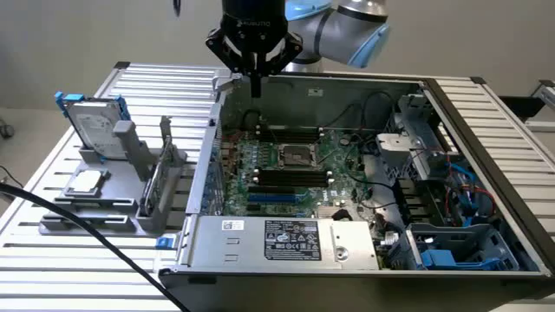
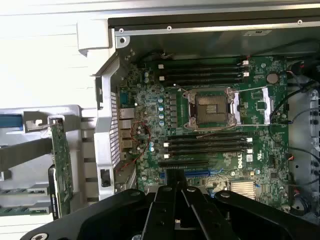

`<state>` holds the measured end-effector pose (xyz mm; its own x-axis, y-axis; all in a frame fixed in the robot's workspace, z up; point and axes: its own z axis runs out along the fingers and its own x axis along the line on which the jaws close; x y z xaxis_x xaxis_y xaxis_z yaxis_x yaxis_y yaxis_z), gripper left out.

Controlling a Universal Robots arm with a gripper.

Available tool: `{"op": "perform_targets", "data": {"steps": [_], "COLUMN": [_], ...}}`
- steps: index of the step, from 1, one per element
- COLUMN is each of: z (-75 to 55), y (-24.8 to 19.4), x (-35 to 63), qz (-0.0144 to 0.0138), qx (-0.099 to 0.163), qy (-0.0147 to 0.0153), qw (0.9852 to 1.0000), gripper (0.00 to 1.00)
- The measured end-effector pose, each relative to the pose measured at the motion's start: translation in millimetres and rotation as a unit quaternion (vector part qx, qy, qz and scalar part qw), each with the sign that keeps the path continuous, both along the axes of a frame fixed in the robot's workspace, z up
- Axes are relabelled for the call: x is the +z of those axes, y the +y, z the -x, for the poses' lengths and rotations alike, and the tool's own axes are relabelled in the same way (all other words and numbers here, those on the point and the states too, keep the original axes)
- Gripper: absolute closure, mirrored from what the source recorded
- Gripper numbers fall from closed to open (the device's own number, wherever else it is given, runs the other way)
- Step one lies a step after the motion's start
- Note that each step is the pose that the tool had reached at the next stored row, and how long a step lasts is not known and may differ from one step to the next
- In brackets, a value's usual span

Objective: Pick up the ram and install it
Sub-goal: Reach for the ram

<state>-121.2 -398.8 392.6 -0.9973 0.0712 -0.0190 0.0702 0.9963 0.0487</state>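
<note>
The ram (image 2: 60,165) is a thin green board standing on edge in a grey fixture (image 1: 160,195) outside the computer case, on the exterior view's left; there the ram (image 1: 148,190) appears as a dark sliver. My gripper (image 1: 255,83) hangs above the motherboard, well away from the ram, with its fingers pressed together and nothing between them. In the wrist view the gripper (image 2: 175,176) points down over the motherboard (image 2: 225,165). Black memory slots (image 2: 205,145) lie on either side of the open processor socket (image 2: 210,107).
A silver hard drive with blue rails (image 1: 93,123) stands upright at the fixture's far end, and a small square silver chip (image 1: 87,182) lies below it. The open case (image 1: 416,88) has tall metal walls, cables and blue parts (image 1: 451,253) on the exterior view's right.
</note>
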Motion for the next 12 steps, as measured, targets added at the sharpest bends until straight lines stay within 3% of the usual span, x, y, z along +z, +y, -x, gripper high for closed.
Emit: {"op": "perform_targets", "data": {"steps": [9,12], "z": [0.1,11.3], "y": [0.0,0.0], "x": [0.0,0.1], "qz": [0.0,0.0], "qx": [0.0,0.0], "qy": [0.0,0.0], "qw": [1.0,1.0], "gripper": [0.89,0.89]}}
